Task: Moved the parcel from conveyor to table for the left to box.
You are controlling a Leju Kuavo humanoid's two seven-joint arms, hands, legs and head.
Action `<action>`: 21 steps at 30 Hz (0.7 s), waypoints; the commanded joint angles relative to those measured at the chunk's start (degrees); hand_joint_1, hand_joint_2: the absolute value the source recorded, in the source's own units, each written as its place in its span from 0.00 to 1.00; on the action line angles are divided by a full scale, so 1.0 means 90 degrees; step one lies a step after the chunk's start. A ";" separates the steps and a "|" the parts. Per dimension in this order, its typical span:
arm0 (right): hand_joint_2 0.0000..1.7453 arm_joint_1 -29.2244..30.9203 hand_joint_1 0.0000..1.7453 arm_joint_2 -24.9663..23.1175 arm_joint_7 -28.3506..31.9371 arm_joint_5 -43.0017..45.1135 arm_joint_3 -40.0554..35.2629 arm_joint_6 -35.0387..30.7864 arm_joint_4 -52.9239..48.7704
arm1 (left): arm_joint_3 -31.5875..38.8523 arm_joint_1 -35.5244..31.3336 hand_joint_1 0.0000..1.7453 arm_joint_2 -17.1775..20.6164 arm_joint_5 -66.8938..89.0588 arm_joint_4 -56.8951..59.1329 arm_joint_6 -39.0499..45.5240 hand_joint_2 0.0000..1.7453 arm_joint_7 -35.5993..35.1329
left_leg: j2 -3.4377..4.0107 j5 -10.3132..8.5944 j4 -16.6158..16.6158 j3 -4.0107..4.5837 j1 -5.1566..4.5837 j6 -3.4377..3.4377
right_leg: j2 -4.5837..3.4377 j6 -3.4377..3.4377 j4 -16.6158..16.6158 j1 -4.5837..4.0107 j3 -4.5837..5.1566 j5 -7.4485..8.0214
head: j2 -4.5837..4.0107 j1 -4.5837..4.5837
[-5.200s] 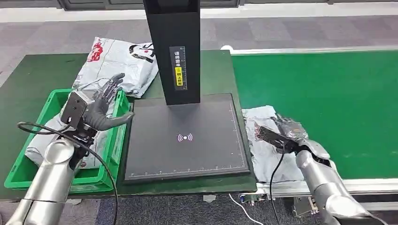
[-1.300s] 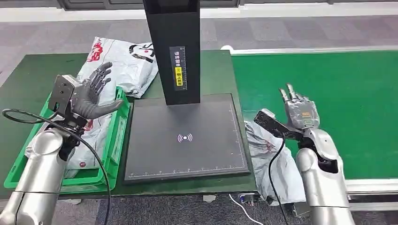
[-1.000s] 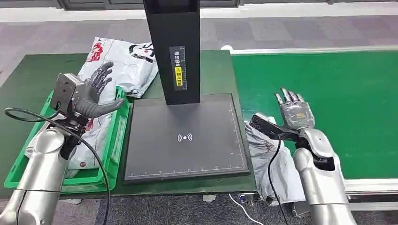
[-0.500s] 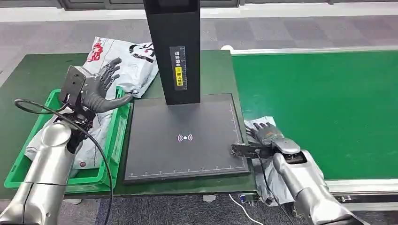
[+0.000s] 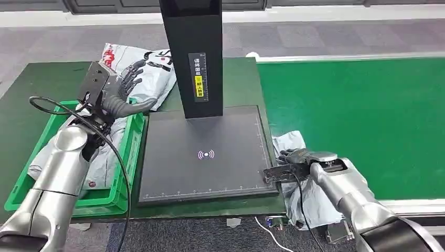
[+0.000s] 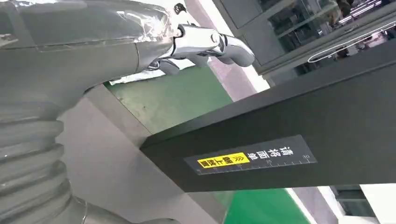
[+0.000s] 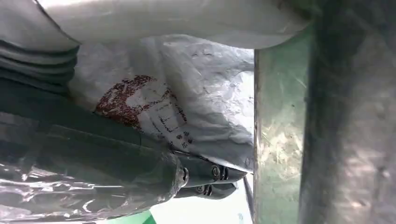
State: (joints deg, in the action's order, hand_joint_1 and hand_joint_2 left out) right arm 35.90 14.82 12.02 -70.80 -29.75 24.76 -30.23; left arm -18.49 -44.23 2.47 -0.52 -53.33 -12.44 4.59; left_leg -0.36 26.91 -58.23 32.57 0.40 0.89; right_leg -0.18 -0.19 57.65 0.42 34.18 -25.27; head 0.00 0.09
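Parcel lies lengthwise toward the robot, overhanging the conveyor edge; right hand grips it.

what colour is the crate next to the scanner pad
Bright green crate, clearest in the head view, left of the black pad.

A: State illumination in the head view.
B: Even, bright overhead light. The black scanner post casts only a faint, soft shadow on the scanner plate at its base. The green conveyor belt beside the post shows no glare.
A: Wrist views?
B: The left wrist view is sharp on the post label. The right wrist view is dim and soft, with the grey parcel blurred.
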 commanded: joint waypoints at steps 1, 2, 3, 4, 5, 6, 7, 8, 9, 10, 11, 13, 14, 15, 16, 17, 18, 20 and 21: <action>0.00 -0.0186 0.00 0.0072 -0.0064 -0.0066 -0.0648 0.0126 0.0628 | -0.0509 -0.0426 0.00 0.0020 -0.0033 0.0577 0.0027 1.00 -0.0050 | -0.0024 -0.0009 0.0009 -0.0002 0.0008 -0.0004 | 0.0029 -0.0002 -0.0020 -0.0007 -0.0019 0.0005 | 0.0000 0.0002; 0.00 -0.0186 0.00 0.0072 -0.0064 -0.0066 -0.0648 0.0126 0.0628 | -0.0509 -0.0426 0.00 0.0020 -0.0033 0.0577 0.0027 1.00 -0.0050 | -0.0029 -0.0017 0.0017 -0.0002 0.0006 -0.0007 | 0.0035 -0.0004 -0.0029 -0.0004 -0.0020 0.0011 | 0.0000 0.0002; 0.00 -0.0160 0.00 0.0102 -0.0035 0.0024 -0.0727 0.0148 0.0611 | -0.0528 -0.0425 0.00 0.0038 -0.0077 0.0581 0.0039 1.00 -0.0080 | -0.0026 -0.0012 0.0010 -0.0004 0.0009 -0.0005 | 0.0031 -0.0003 -0.0025 -0.0005 -0.0025 0.0008 | 0.0000 0.0002; 0.00 -0.0121 0.00 0.0140 -0.0086 0.0120 -0.0833 0.0166 0.0606 | -0.0559 -0.0409 0.00 0.0064 -0.0121 0.0574 0.0055 1.00 -0.0085 | -0.0029 -0.0018 0.0016 -0.0002 0.0008 -0.0006 | 0.0035 -0.0003 -0.0032 -0.0003 -0.0025 0.0013 | 0.0000 0.0002; 0.00 -0.0076 0.00 0.0158 -0.0094 0.0143 -0.0898 0.0172 0.0596 | -0.0579 -0.0409 0.00 0.0077 -0.0143 0.0576 0.0045 1.00 -0.0080 | -0.0023 -0.0012 0.0009 -0.0005 0.0008 -0.0005 | 0.0028 -0.0001 -0.0024 -0.0003 -0.0024 0.0008 | 0.0000 0.0002; 0.00 -0.0044 0.00 0.0224 -0.0082 0.0253 -0.0996 0.0213 0.0570 | -0.0616 -0.0392 0.00 0.0110 -0.0168 0.0567 0.0051 1.00 -0.0060 | -0.0018 -0.0006 0.0003 -0.0011 0.0007 -0.0003 | 0.0022 -0.0001 -0.0022 -0.0002 -0.0030 0.0004 | 0.0000 0.0002; 0.00 -0.0016 0.00 0.0256 -0.0085 0.0260 -0.1040 0.0213 0.0549 | -0.0630 -0.0396 0.00 0.0108 -0.0177 0.0561 0.0044 1.00 -0.0052 | -0.0017 -0.0007 0.0004 -0.0011 0.0006 -0.0004 | 0.0021 -0.0003 -0.0024 0.0000 -0.0030 0.0005 | 0.0000 0.0002; 0.00 0.0002 0.00 0.0309 -0.0094 0.0303 -0.1094 0.0240 0.0522 | -0.0644 -0.0386 0.00 0.0109 -0.0179 0.0530 0.0067 1.00 -0.0052 | -0.0026 -0.0019 0.0020 -0.0009 0.0006 -0.0006 | 0.0032 -0.0005 -0.0043 -0.0001 -0.0034 0.0017 | 0.0000 0.0002; 0.00 0.0011 0.00 0.0334 -0.0089 0.0326 -0.1128 0.0231 0.0498 | -0.0656 -0.0383 0.00 0.0108 -0.0182 0.0512 0.0074 1.00 -0.0052 | -0.0024 -0.0011 0.0008 -0.0008 0.0004 -0.0004 | 0.0028 -0.0005 -0.0027 0.0002 -0.0031 0.0008 | 0.0000 0.0002; 0.00 0.0027 0.00 0.0378 -0.0118 0.0365 -0.1176 0.0251 0.0467 | -0.0666 -0.0376 0.00 0.0112 -0.0183 0.0487 0.0093 1.00 -0.0057 | -0.0026 -0.0013 0.0009 -0.0006 0.0005 -0.0005 | 0.0030 -0.0005 -0.0030 0.0001 -0.0032 0.0010 | 0.0000 0.0002; 0.00 -0.0003 0.00 0.0503 -0.0133 0.0388 -0.1244 0.0283 0.0348 | -0.0684 -0.0376 0.00 0.0133 -0.0179 0.0448 0.0114 1.00 -0.0088 | -0.0025 -0.0013 0.0010 -0.0006 0.0005 -0.0005 | 0.0030 -0.0005 -0.0032 0.0001 -0.0031 0.0011 | 0.0000 0.0002; 0.00 -0.0068 0.00 0.0760 -0.0142 0.0492 -0.1360 0.0410 0.0077 | -0.0698 -0.0400 0.00 0.0158 -0.0198 0.0430 0.0142 1.00 -0.0153 | -0.0030 -0.0018 0.0016 -0.0004 0.0003 -0.0006 | 0.0036 -0.0005 -0.0039 0.0002 -0.0032 0.0014 | 0.0000 0.0002; 0.00 -0.0136 0.00 0.0992 -0.0138 0.0598 -0.1432 0.0467 -0.0167 | -0.0704 -0.0401 0.00 0.0179 -0.0212 0.0438 0.0166 1.00 -0.0172 | -0.0038 -0.0017 0.0013 -0.0003 0.0002 -0.0007 | 0.0043 -0.0006 -0.0034 0.0004 -0.0032 0.0010 | 0.0000 0.0000; 0.00 -0.0163 0.00 0.1176 -0.0209 0.0626 -0.1507 0.0471 -0.0351 | -0.0712 -0.0419 0.00 0.0191 -0.0231 0.0437 0.0176 1.00 -0.0186 | -0.0040 -0.0015 0.0011 -0.0002 0.0004 -0.0007 | 0.0046 -0.0006 -0.0036 0.0002 -0.0034 0.0009 | 0.0000 0.0000; 0.00 -0.0166 0.00 0.1202 -0.0206 0.0626 -0.1507 0.0462 -0.0358 | -0.0709 -0.0422 0.00 0.0197 -0.0233 0.0441 0.0174 1.00 -0.0189 | -0.0036 -0.0006 -0.0001 -0.0008 0.0001 -0.0006 | 0.0039 -0.0006 -0.0023 0.0005 -0.0035 0.0002 | 0.0000 0.0000; 0.00 -0.0280 0.00 0.1394 -0.0212 0.0730 -0.1531 0.0526 -0.0611 | -0.0710 -0.0397 0.00 0.0219 -0.0248 0.0438 0.0185 1.00 -0.0195 | -0.0051 -0.0012 0.0003 -0.0003 0.0000 -0.0008 | 0.0055 -0.0008 -0.0029 0.0006 -0.0037 0.0005 | 0.0000 0.0000; 0.00 -0.0301 0.00 0.1458 -0.0215 0.0750 -0.1542 0.0522 -0.0678 | -0.0709 -0.0396 0.00 0.0230 -0.0253 0.0438 0.0185 1.00 -0.0193 | -0.0057 -0.0016 0.0006 0.0000 0.0002 -0.0010 | 0.0062 -0.0009 -0.0037 0.0004 -0.0039 0.0009 | 0.0000 0.0000; 0.00 -0.0549 1.00 0.2103 -0.0464 0.1071 -0.1646 0.0741 -0.1488 | -0.0724 -0.0377 0.00 0.0279 -0.0287 0.0422 0.0251 1.00 -0.0178 | -0.0077 -0.0020 0.0006 -0.0003 0.0001 -0.0018 | 0.0079 -0.0012 -0.0043 0.0005 -0.0049 0.0008 | 0.0000 0.0000; 0.00 -0.0704 1.00 0.2445 -0.0601 0.1215 -0.1647 0.0764 -0.1883 | -0.0713 -0.0339 0.00 0.0355 -0.0316 0.0380 0.0280 1.00 -0.0157 | -0.0087 -0.0024 0.0011 -0.0001 -0.0003 -0.0020 | 0.0090 -0.0014 -0.0048 0.0009 -0.0052 0.0008 | 0.0000 0.0002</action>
State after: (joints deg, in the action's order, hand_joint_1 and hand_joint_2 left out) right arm 36.64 21.91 10.34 -64.45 -37.86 28.48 -32.42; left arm -20.20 -45.00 3.04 -2.51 -51.93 -11.10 3.39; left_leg -0.89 26.87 -58.26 32.41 0.39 0.75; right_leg 0.34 -0.30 57.38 0.49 33.67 -25.28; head 0.00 0.11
